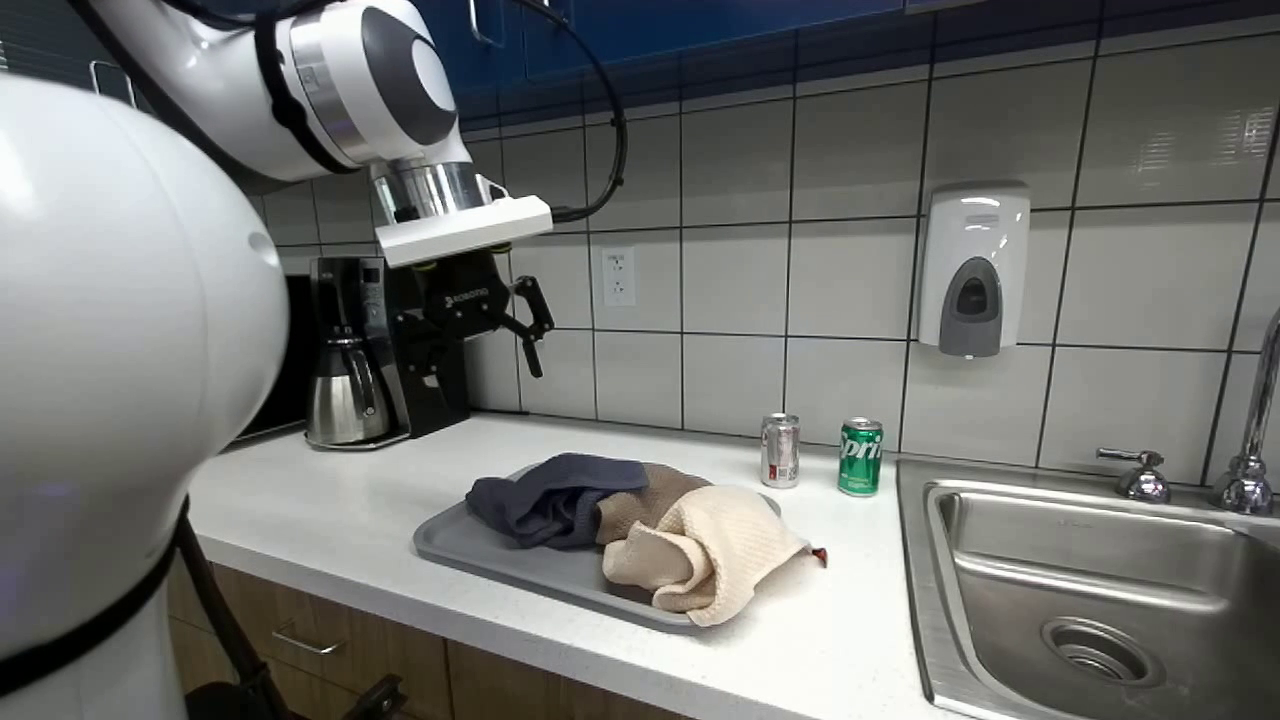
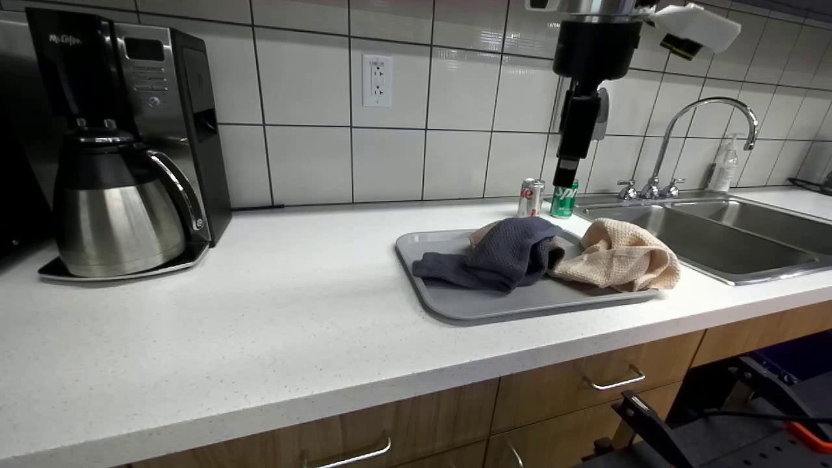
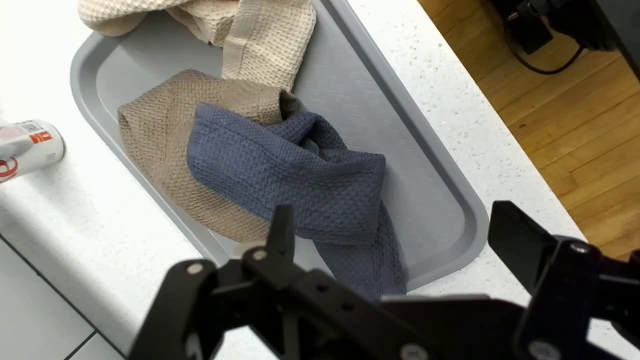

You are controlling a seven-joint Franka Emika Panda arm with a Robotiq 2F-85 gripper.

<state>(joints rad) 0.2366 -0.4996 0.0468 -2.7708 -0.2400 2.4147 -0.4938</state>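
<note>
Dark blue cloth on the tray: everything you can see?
The dark blue cloth looks like textured woven fabric with what looks like a hemmed edge. It lies crumpled, folded over itself, on the gray tray, partly covering the brown cloth; one end stretches toward a short side. The open gripper hangs higher up, clear of it.

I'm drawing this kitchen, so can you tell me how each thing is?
Gripper: open, holding nothing
Tray: lying flat
Brown cloth: rumpled, partly covered
Blue cloth: rumpled, overlapping the brown one
Cream cloth: rumpled, spilling over tray's edge
Silver can: upright
Green can: upright
Coffee pot: upright
Drawers: shut
</note>
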